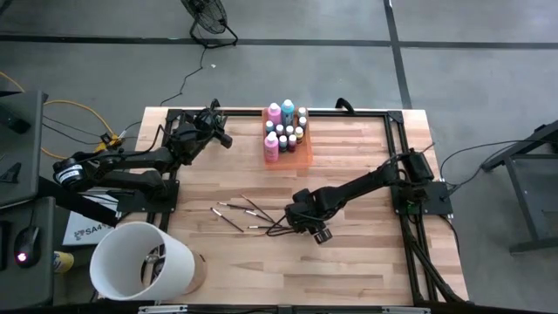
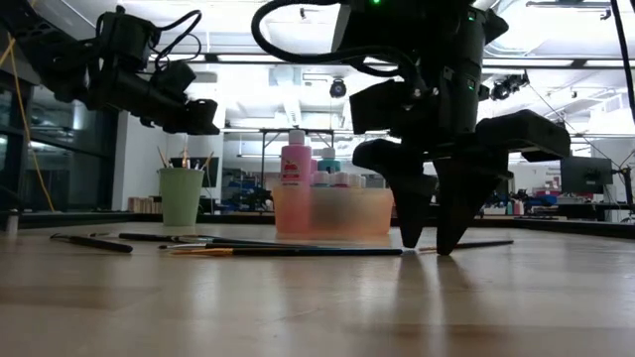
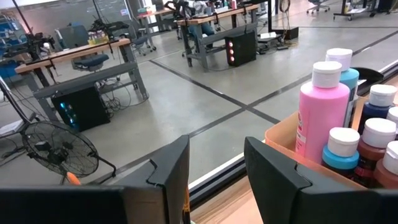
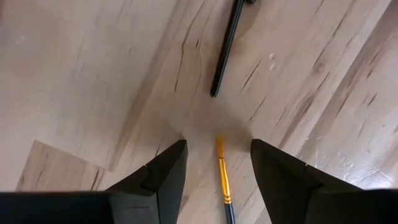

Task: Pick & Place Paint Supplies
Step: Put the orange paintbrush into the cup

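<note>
at the far left of the table in the high view we see a large white cup (image 1: 139,262) standing near the front edge. we read it as white here, though in the low view a mint-green cup (image 2: 181,195) with a few brushes standing in it shows in the distance.

next, the left gripper (image 1: 215,124) hangs raised near the back edge, just beside the orange tray (image 1: 303,160). its fingers are parted with nothing between them, and it is waiting.

loose brushes (image 1: 240,212) lie scattered on the bare wood in front of the tray, between the two arms. so we judge the brush part of the job is largely undone.

in the tray, the pink bottles (image 1: 271,146), a teal bottle (image 1: 287,110) and the tiny dark bottles (image 1: 292,135) stand packed together. that part looks settled.

to the right, the right gripper (image 1: 311,228) is down at the tabletop. its jaws are open and straddle the tip of a yellow-ferruled brush (image 4: 222,179), fingertips on the wood, nothing clamped yet. a second dark brush handle (image 4: 226,48) lies just beyond.
</note>
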